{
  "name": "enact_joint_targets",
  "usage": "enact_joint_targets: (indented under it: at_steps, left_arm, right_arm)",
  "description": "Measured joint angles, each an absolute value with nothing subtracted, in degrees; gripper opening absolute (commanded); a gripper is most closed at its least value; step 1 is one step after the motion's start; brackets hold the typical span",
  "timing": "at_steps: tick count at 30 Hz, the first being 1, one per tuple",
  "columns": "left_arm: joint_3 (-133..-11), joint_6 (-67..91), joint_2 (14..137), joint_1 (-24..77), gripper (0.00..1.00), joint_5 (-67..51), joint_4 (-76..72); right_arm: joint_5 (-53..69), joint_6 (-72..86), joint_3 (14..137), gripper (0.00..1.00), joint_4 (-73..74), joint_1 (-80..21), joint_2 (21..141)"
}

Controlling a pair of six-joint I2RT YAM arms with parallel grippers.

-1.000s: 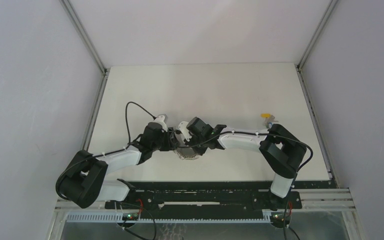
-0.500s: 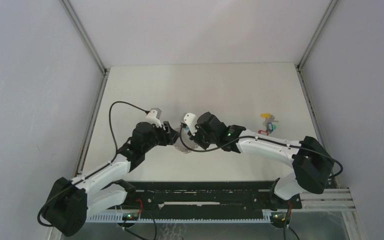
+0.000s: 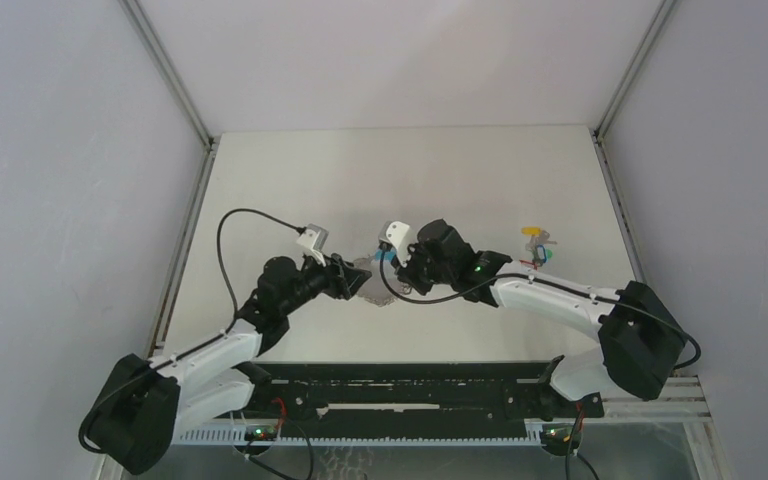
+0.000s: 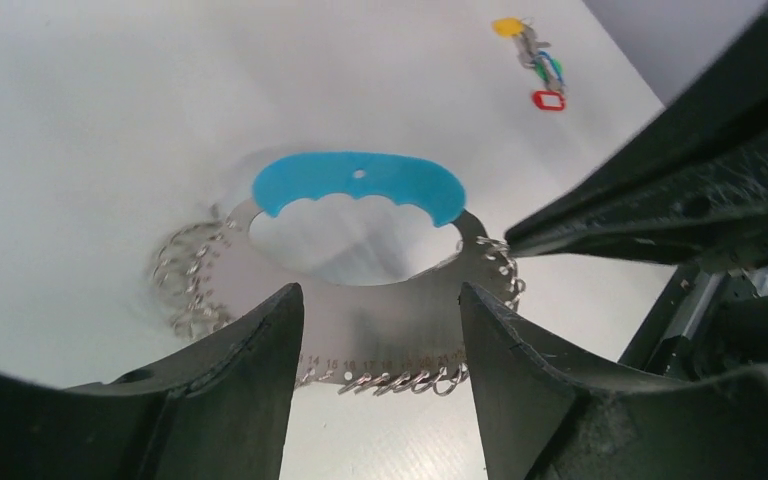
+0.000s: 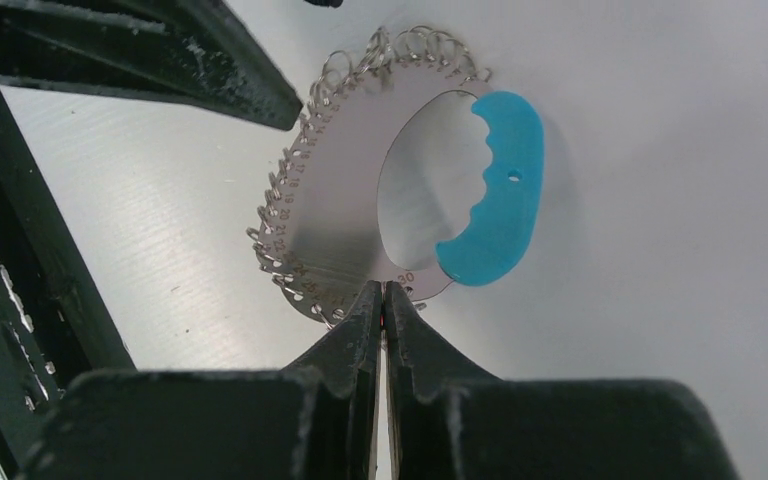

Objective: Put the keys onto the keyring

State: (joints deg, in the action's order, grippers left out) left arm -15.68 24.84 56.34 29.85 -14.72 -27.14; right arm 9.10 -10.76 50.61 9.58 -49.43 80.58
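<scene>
Positioning of the keyring (image 5: pixel 345 200) looks to be the step in hand, since no key is on it yet. The keyring, a thin silvery oval plate with a blue plastic segment (image 5: pixel 495 190) along one side and small wire loops (image 5: pixel 285 250) fringing its rim, sits between the two arms near the middle of the table (image 3: pixel 440 170). It seems raised a little off the surface, though how far cannot be told. The right jaws are pressed together on the plate's rim, just beside one end of the blue segment, and appear to hold it. The left jaws stand apart, straddling the opposite stretch of rim in the left wrist view without closing on it. The keys (image 4: pixel 537 68), a small cluster with yellow, teal and red heads, lie on the table well apart from the keyring, off to the right beside the right arm (image 3: pixel 550 290). As I judge it, the next move calls for one arm to keep the plate steady while the other goes for the cluster. If the right arm is to fetch, the left jaws must first close firmly on the rim. Picking one tiny key by its head will need a fine, well-centred pinch.
</scene>
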Motion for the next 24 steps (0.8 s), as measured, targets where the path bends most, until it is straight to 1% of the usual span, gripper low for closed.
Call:
enact_joint_targets:
  at_steps: [6, 10, 15, 21, 24]
  left_arm:
    - [-15.7, 22.2, 62.8, 29.8, 0.64, -21.0, -38.3]
    - [-15.7, 20.8, 65.5, 29.9, 0.64, -24.3, -42.3]
    - [-15.6, 18.8, 65.2, 29.9, 0.64, -26.2, -45.2]
    - [-14.6, 16.6, 65.9, 29.9, 0.62, -27.9, -47.9]
    - [-14.4, 15.9, 67.8, 29.9, 0.57, -29.2, -51.0]
  right_arm:
    - [16.9, -11.4, 48.9, 0.0, 7.0, -43.5, 78.9]
    - [23.2, -12.4, 48.0, 0.0, 3.4, -40.6, 77.9]
    - [27.9, -16.4, 48.0, 0.0, -1.5, -40.5, 77.6]
    - [32.4, -20.9, 48.0, 0.0, -2.8, -40.6, 78.0]
    - [34.0, -21.9, 48.0, 0.0, -3.5, -40.6, 78.5]
